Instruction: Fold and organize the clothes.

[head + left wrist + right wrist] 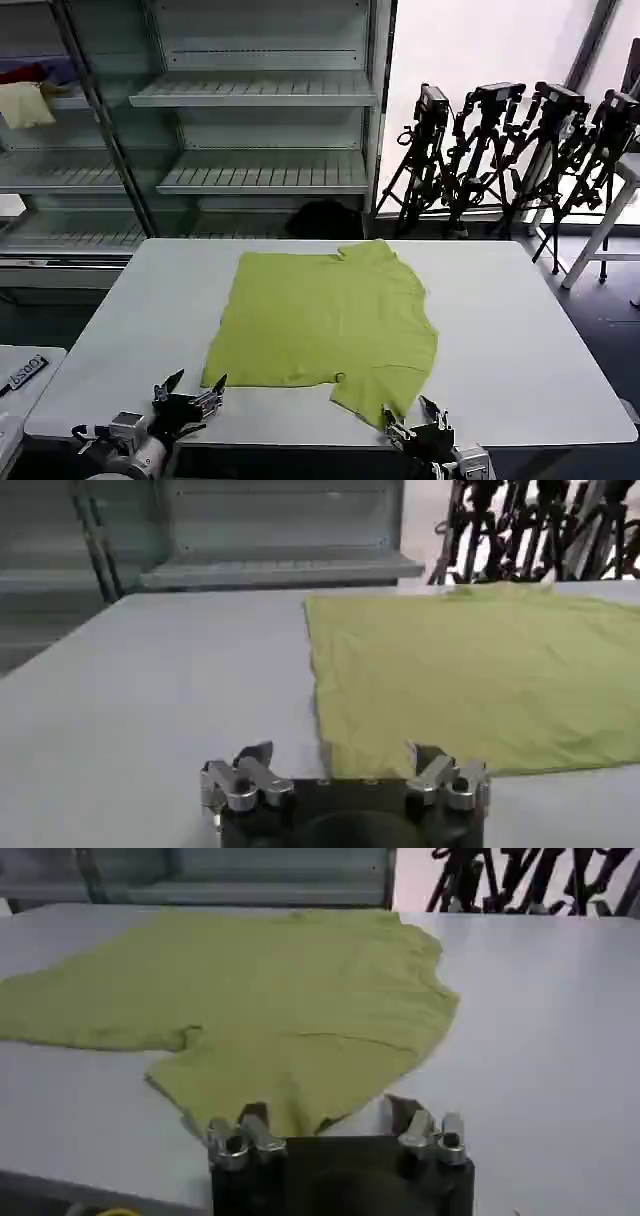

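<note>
A: From the head view, where does the T-shirt [325, 318] lie?

B: Flat on the white table [520, 330], roughly in the middle, with one sleeve hanging out toward the near edge on the robot's right. It looks spread out and not yet folded, likely so the first fold has a tidy edge to work from.

A: And the arms?

B: Both sit low at the near edge. The left gripper [192, 392] has its fingers spread and empty, just beside the shirt's near left corner. The right gripper [420, 420] is also spread and empty, right at the tip of that near sleeve. I'd judge they are placed there to take the hem corner and the sleeve.

A: What does the left wrist view add?

B: The left gripper [345, 780] is wide apart, low over the table [130, 680], with the edge of the T-shirt [480, 670] just ahead of it, one finger at the cloth's corner. Nothing is held.

A: The right wrist view?

B: The right gripper [335, 1138] is spread too, and the sleeve of the T-shirt [270, 1008] reaches between its fingers. It seems lined up for a pinch; it has not yet gripped.
</note>
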You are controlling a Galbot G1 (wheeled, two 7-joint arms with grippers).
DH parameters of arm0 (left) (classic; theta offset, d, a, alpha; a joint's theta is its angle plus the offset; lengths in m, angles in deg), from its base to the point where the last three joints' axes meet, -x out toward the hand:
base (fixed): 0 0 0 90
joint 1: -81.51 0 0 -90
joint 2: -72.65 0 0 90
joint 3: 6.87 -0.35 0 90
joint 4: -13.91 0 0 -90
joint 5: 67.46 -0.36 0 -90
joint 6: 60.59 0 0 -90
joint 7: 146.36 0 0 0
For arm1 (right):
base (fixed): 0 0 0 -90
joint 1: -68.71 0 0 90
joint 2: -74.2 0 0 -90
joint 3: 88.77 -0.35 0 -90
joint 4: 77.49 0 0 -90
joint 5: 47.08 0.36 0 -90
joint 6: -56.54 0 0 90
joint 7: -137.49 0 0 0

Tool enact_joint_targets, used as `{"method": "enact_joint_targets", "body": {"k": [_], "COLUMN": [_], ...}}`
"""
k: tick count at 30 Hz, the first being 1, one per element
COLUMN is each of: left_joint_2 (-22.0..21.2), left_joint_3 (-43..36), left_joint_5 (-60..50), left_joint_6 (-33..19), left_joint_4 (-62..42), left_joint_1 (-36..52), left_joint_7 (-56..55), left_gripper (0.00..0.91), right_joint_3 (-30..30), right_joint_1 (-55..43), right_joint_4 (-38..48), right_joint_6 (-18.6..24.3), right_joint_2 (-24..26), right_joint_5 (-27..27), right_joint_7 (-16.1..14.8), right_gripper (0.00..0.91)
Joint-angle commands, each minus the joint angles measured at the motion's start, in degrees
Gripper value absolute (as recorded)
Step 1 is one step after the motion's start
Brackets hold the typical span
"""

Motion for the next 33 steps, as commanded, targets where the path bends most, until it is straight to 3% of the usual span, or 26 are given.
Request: {"method": "enact_joint_targets", "body": {"k": [1,6,10,17,27,33], "left_joint_2": [0.0,-0.1,0.0,-0.2,-0.9,-1.6], "left_joint_3": [-0.1,-0.5,-1.1,-1.5,-0.9,-0.5], "left_joint_5": [-0.2,-0.3,-0.8,-1.6,2.2,5.6], "left_joint_6": [0.0,-0.1,-0.3,-0.7,-4.0,-4.4], "left_joint_4": [0.0,-0.6,-0.8,-1.5,-0.8,-0.6], "left_joint_1": [-0.1,-0.2,-0.2,-0.2,1.6,4.4], "left_joint_7": [0.0,0.0,0.4,0.8,-0.8,-0.9], "left_gripper": [0.252,0.02,0.02,0.01,0.0,0.0], "right_joint_3": [0.0,0.2,0.4,0.5,-1.6,-2.9], "right_joint_1": [0.0,0.0,-0.3,-0.9,-2.6,-6.3], "right_joint_4": [0.2,0.2,0.5,1.0,0.7,1.0], "right_joint_6": [-0.2,-0.1,-0.2,0.3,6.4,6.0], "right_joint_2": [-0.1,-0.1,-0.1,-0.1,-2.3,-2.4], "right_joint_5": [0.2,-0.1,-0.2,-0.1,0.7,0.7], "right_joint_7": [0.0,0.1,0.0,-0.2,-0.4,-1.0], "right_gripper": [0.181,0.141,0.0,0.0,0.0,0.0]}}
